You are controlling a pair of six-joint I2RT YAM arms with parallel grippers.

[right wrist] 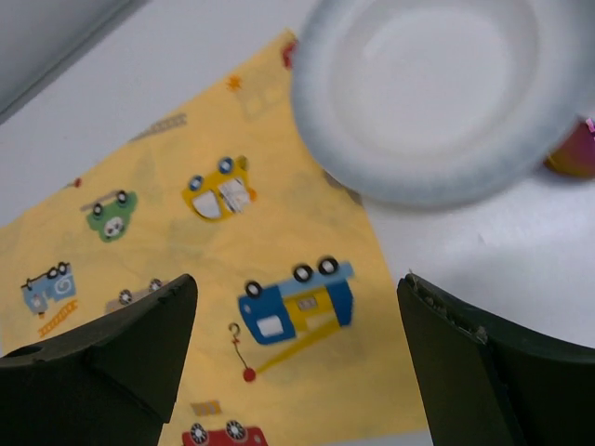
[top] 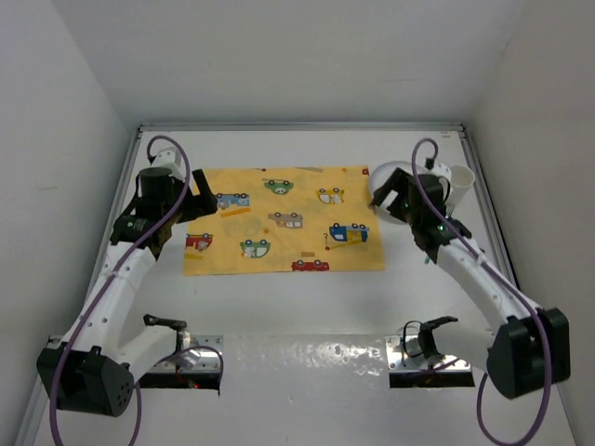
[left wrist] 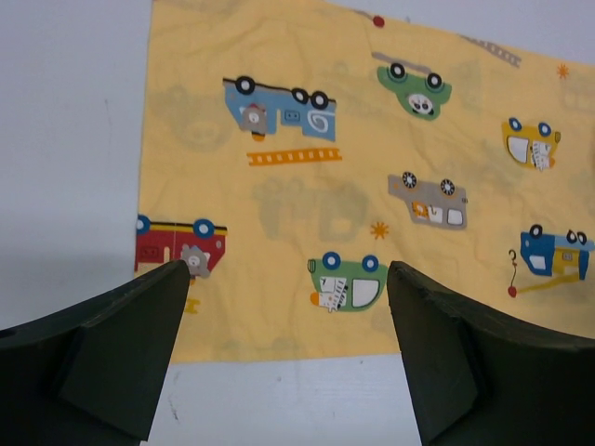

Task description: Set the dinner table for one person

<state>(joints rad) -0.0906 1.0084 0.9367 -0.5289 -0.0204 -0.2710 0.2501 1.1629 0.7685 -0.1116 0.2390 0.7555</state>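
The dinner table (top: 307, 297) is a large white top with grey rails. A yellow placemat (top: 284, 218) printed with cartoon cars lies flat at its middle; it also shows in the left wrist view (left wrist: 353, 167) and the right wrist view (right wrist: 214, 279). A white plate (top: 379, 175) with a bluish rim (right wrist: 423, 93) lies by the mat's far right corner, overlapping it. My right gripper (top: 389, 192) is open and empty, raised above the mat's right edge (right wrist: 297, 288) near the plate. My left gripper (top: 204, 203) is open and empty above the mat's left edge (left wrist: 288, 279).
A white cup (top: 462, 179) stands to the right of the plate, near the right rail (top: 485, 195). A small pink and yellow thing (right wrist: 576, 153) shows by the plate's rim. A shiny metal strip (top: 307, 358) runs along the near edge between the arm bases.
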